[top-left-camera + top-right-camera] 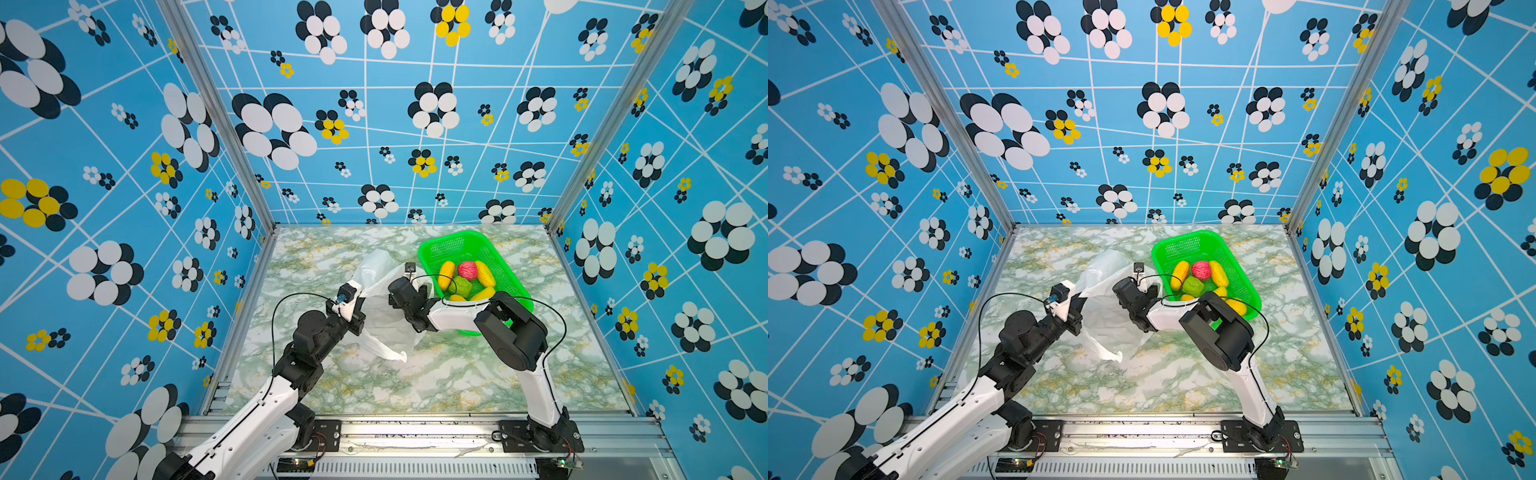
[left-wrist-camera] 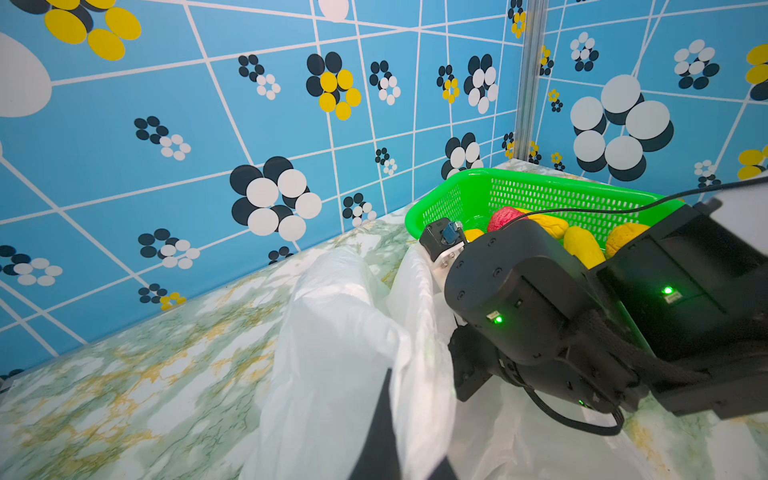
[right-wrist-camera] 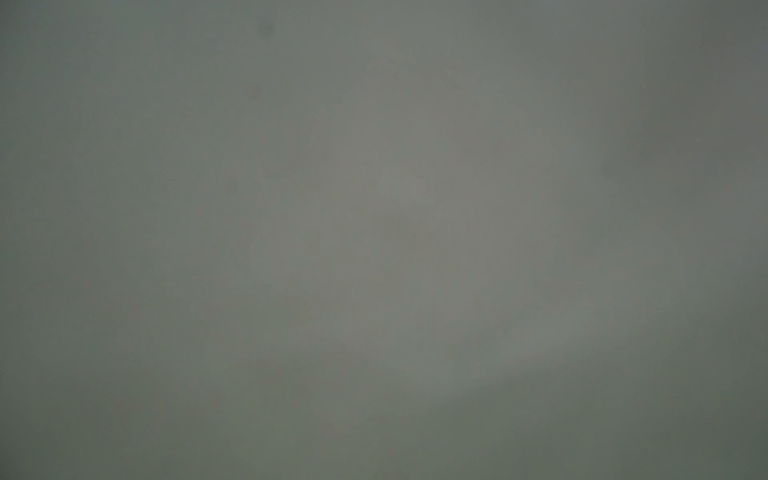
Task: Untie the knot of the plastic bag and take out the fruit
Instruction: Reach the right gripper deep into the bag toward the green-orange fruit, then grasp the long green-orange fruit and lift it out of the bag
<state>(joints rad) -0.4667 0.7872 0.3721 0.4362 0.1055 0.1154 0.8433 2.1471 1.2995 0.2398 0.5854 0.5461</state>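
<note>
Right wrist: plain grey; left wrist shows plastic bag [image 2: 332, 332], fruit [image 2: 582, 245], basket [image 2: 540, 183].

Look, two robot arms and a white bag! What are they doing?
The robot is emptying a plastic bag. The left gripper is pinched shut on the bag's edge and holds it up. The right gripper reaches down at the bag's mouth; its jaws are hidden, so I cannot tell if it holds anything. Several toy fruits lie in the green basket beside the bag. Whether any are left inside the bag cannot be seen.
</note>
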